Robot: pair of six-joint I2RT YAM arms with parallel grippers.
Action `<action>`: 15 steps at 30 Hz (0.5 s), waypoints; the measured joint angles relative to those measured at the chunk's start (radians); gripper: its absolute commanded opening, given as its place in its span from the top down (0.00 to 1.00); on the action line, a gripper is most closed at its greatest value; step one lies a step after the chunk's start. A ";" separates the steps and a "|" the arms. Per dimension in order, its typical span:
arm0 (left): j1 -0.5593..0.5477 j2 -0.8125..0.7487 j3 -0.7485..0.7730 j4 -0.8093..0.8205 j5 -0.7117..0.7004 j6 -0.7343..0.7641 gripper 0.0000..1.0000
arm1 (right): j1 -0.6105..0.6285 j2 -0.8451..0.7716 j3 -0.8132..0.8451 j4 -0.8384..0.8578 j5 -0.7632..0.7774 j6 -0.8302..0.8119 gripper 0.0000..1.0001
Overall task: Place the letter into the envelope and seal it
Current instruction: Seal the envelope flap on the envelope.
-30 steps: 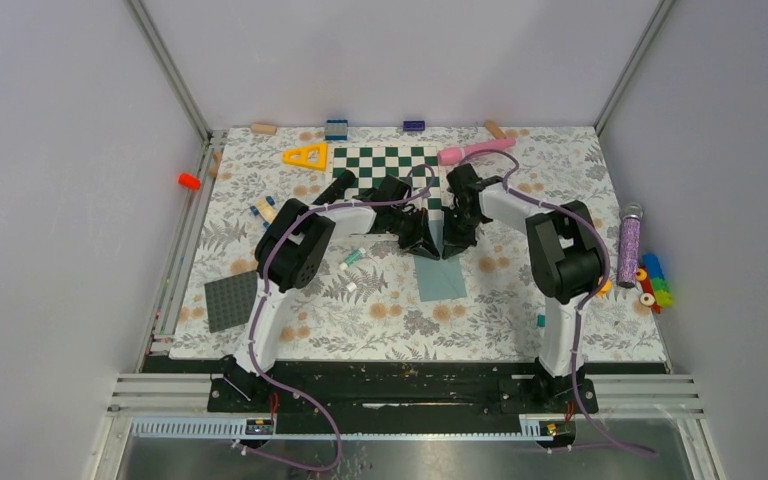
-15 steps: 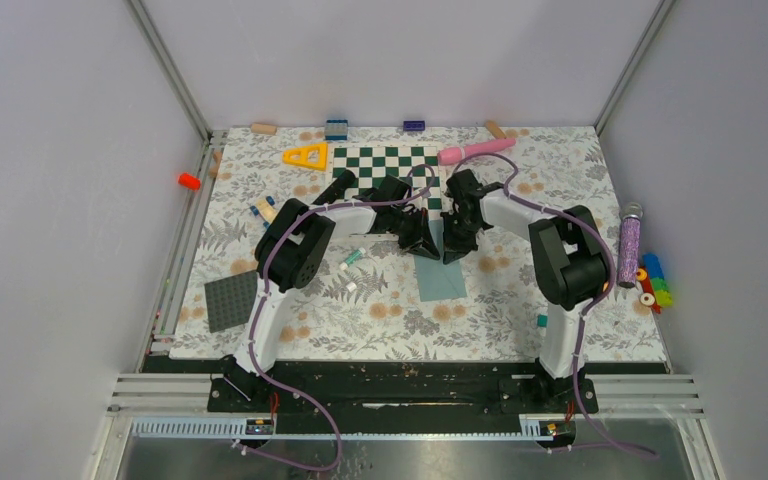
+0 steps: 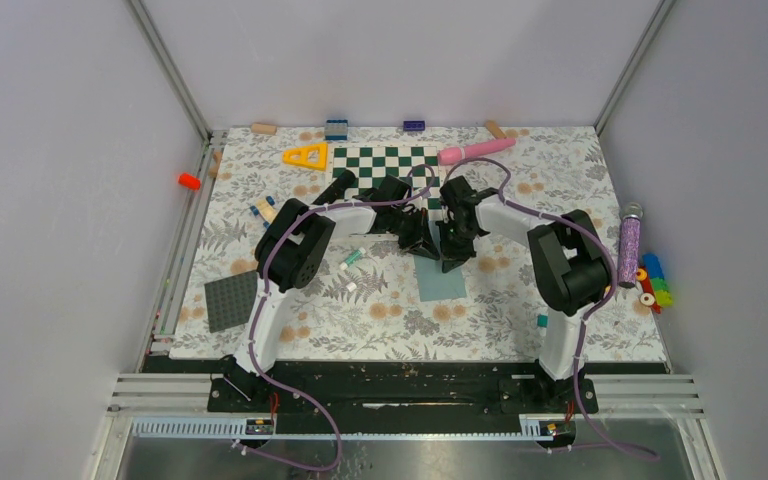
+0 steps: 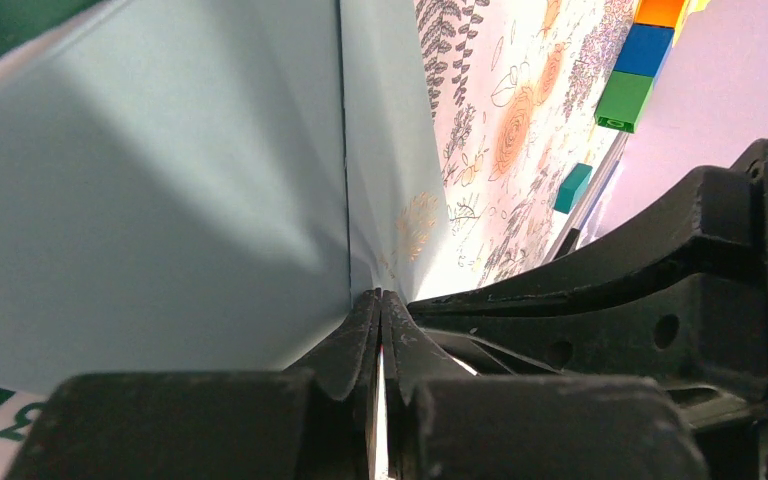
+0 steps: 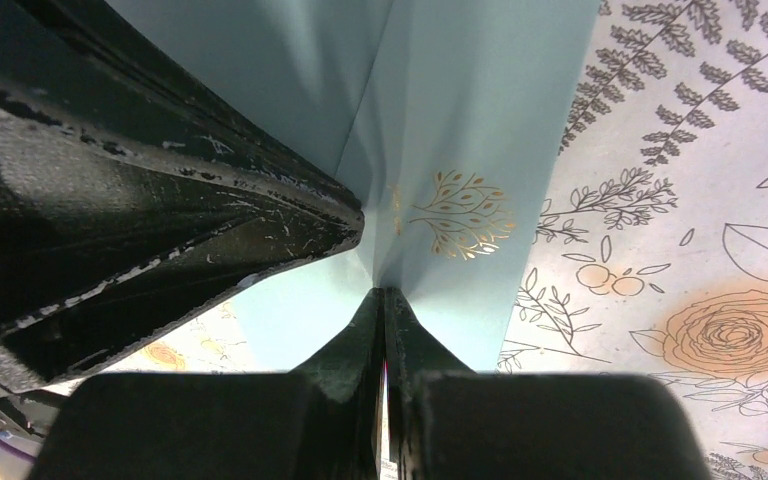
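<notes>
Floral tablecloth (image 3: 380, 312) | creased smooth teal envelope (image 3: 441, 282) | left hand (image 4: 381, 300) pinching it | right hand (image 5: 384, 297) pressing on it

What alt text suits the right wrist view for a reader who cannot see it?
The right claw is shut and presses on the teal envelope, by its gold tree print. The left claw grips it at left; floral cloth shows at right.

Matt, smooth teal paper for the envelope (image 5: 480, 110), softly creased, with a shiny gold print (image 5: 455, 215). Black plastic, dull and scratched, on the left tool (image 4: 380, 305) and right tool (image 5: 384, 305). Smooth, flower-printed covering on the worktop (image 5: 680, 250).
</notes>
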 measured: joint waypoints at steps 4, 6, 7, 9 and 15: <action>0.000 0.000 0.000 0.000 0.000 0.000 1.00 | 0.004 0.011 0.015 -0.017 0.002 0.000 1.00; 0.000 0.000 0.000 0.000 0.000 0.000 1.00 | 0.004 0.024 0.034 -0.037 0.006 0.001 1.00; 0.000 0.000 0.000 0.000 0.000 0.000 1.00 | 0.005 0.031 0.045 -0.048 0.006 0.002 1.00; 0.000 0.000 0.000 0.000 0.000 0.000 1.00 | 0.005 0.043 0.062 -0.068 0.008 0.002 1.00; 0.000 0.000 0.000 0.000 0.000 0.000 1.00 | 0.005 0.069 0.098 -0.105 0.008 0.010 1.00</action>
